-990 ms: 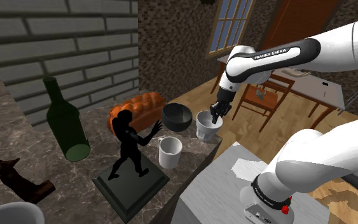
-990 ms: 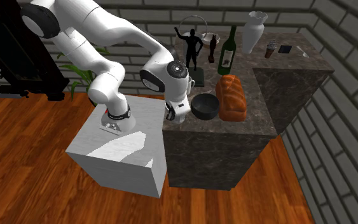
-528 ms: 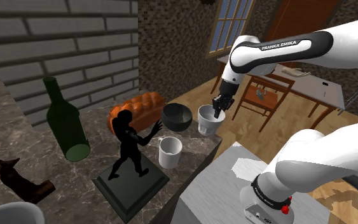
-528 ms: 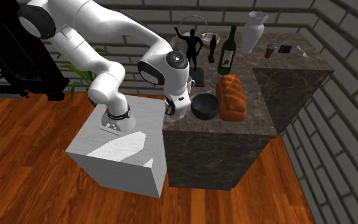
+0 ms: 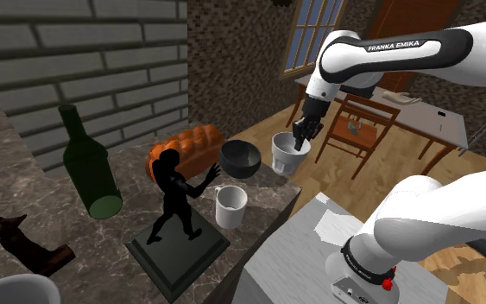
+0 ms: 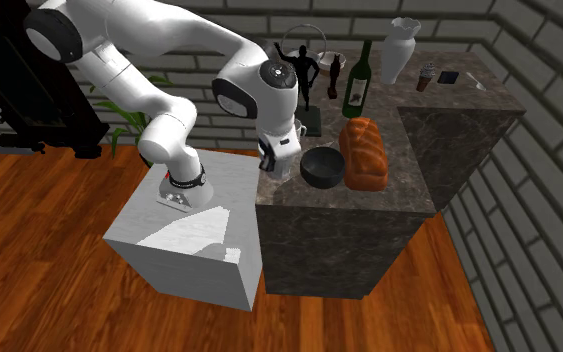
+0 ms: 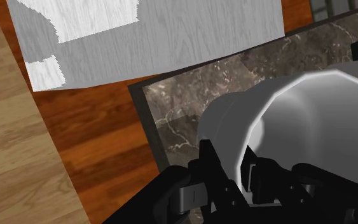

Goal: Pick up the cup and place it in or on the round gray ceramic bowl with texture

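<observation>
The end effector (image 5: pixel 299 143) pinches the cup (image 5: pixel 284 157) by its rim, one finger inside. That holds it above the desk (image 5: pixel 267 197) edge, beside the bowl (image 5: pixel 240 159).

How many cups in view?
2. One cup is gripped by the tool beside the bowl; the other cup stands by the statue. A small far item is unclear.
</observation>
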{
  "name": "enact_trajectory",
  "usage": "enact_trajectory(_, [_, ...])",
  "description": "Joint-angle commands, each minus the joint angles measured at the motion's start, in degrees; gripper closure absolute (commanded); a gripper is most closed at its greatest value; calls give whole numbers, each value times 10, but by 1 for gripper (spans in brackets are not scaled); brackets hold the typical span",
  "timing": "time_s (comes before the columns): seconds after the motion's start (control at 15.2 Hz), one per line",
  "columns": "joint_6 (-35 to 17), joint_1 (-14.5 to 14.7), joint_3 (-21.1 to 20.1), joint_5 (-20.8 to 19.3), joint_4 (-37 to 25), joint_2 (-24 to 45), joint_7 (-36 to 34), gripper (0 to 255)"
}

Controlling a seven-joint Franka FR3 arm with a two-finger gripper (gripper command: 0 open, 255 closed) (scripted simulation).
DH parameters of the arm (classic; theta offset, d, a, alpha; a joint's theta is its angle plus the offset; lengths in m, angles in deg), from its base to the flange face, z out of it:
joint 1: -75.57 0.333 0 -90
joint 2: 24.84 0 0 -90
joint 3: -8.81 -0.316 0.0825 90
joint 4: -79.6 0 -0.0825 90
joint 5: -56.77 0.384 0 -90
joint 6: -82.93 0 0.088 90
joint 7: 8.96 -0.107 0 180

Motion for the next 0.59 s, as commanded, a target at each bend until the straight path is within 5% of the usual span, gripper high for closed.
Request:
enact_trajectory(0.0, [16,1,-3,1,-12,-5,-4,255])
enact_trajectory(0.53, [79,2,-8,2,-66,-15,-16,255])
